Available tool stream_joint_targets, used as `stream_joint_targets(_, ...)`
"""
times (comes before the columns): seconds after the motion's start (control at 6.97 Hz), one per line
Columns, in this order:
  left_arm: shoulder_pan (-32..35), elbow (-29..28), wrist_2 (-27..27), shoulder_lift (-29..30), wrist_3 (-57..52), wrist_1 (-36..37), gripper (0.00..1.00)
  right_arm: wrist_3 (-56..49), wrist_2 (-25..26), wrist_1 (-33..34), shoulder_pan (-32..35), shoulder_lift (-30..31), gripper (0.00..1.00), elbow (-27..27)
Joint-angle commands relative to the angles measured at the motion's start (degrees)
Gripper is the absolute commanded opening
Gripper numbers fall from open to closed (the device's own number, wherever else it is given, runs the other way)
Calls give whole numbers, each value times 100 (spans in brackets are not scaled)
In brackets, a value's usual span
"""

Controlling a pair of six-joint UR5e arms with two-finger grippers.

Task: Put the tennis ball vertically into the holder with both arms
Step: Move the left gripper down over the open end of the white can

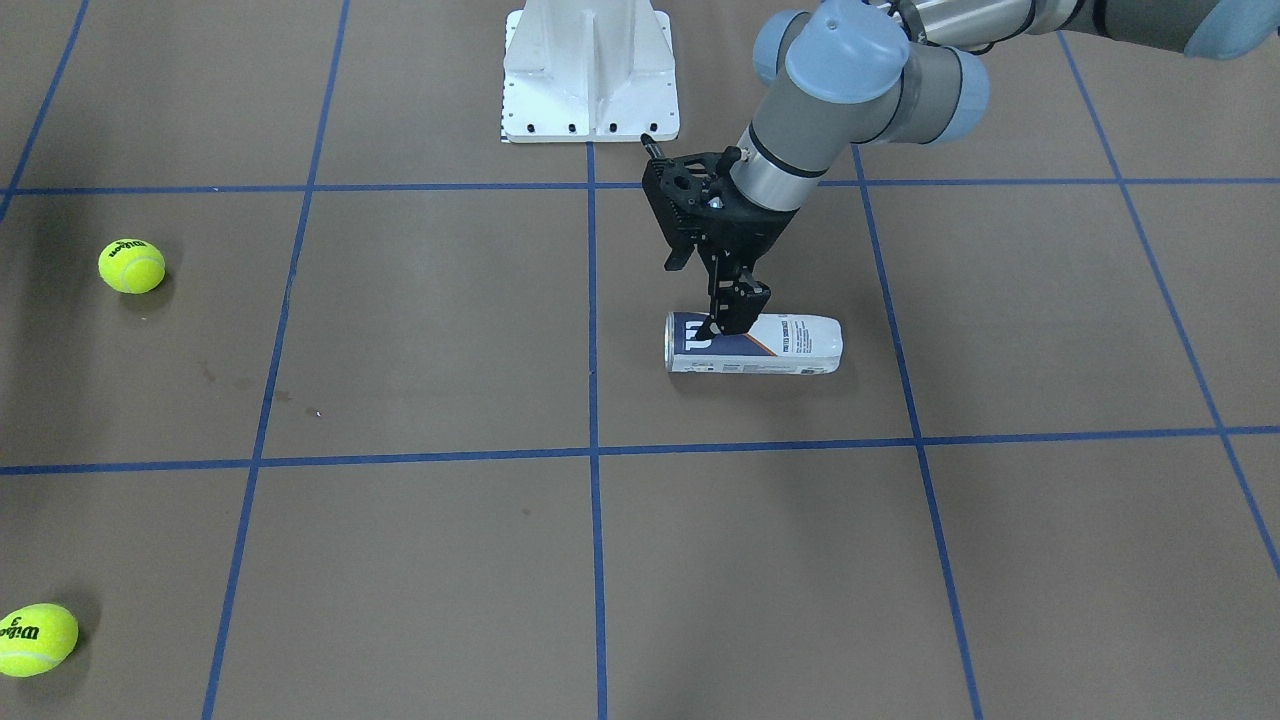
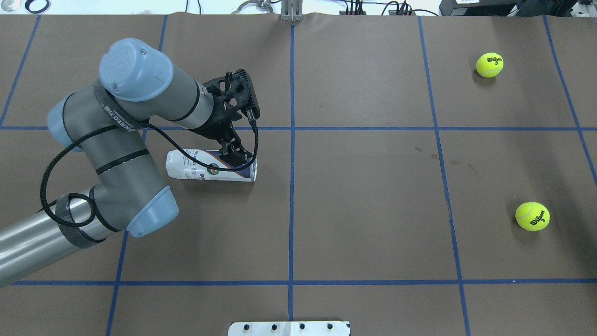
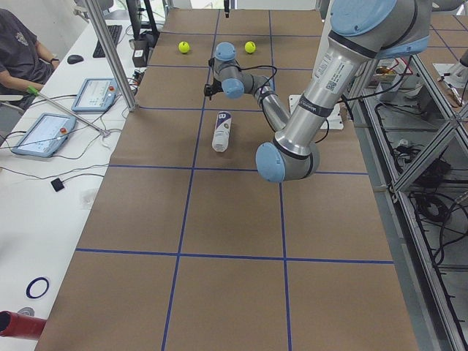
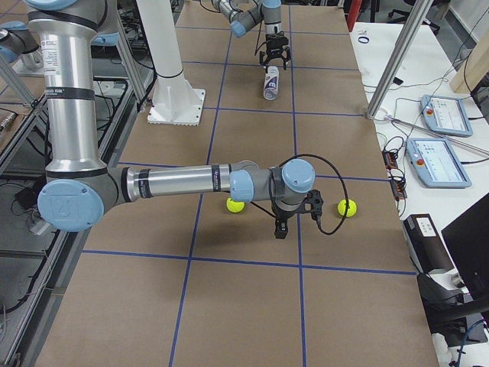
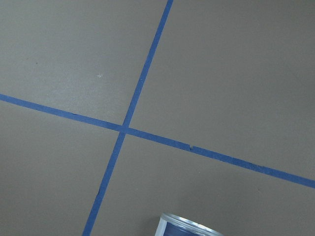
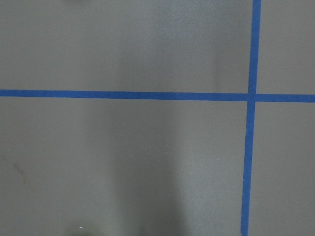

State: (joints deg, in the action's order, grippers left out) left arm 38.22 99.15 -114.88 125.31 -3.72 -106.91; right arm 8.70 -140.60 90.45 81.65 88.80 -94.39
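The holder [image 1: 790,345] lies on its side on the brown table, its silver rim towards the table's middle; it also shows in the overhead view [image 2: 191,165]. My left gripper [image 1: 725,320] points down over the holder's rim end, with its fingers open and still well above it [image 2: 235,156]. The left wrist view shows only the rim [image 5: 189,228] at the bottom edge. Two tennis balls [image 2: 489,64] [image 2: 532,216] lie far off on my right side. My right gripper [image 4: 280,229] shows only in the two side views, low over the table between the two balls; I cannot tell whether it is open.
The white mounting base [image 1: 590,75] stands at the robot's edge of the table. Blue tape lines [image 2: 292,140] grid the brown table. A metal post [image 3: 110,51] and tablets [image 3: 44,135] stand along the operators' side, where a person [image 3: 14,51] sits.
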Motion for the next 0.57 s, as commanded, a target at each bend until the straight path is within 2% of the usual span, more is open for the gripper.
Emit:
stream_joint_targets(0.0,-183,-19,79,46,-259,266,100,9,-73,-1,0,6,99,17)
stream_joint_targets(0.14,-174,-28,88,46,-1088,389,100,0,-82,7,0,6,99,43)
stream_joint_targets(0.43,-445,-36,735,55,-1727,540,100,44,-152,-1,0,6,99,69)
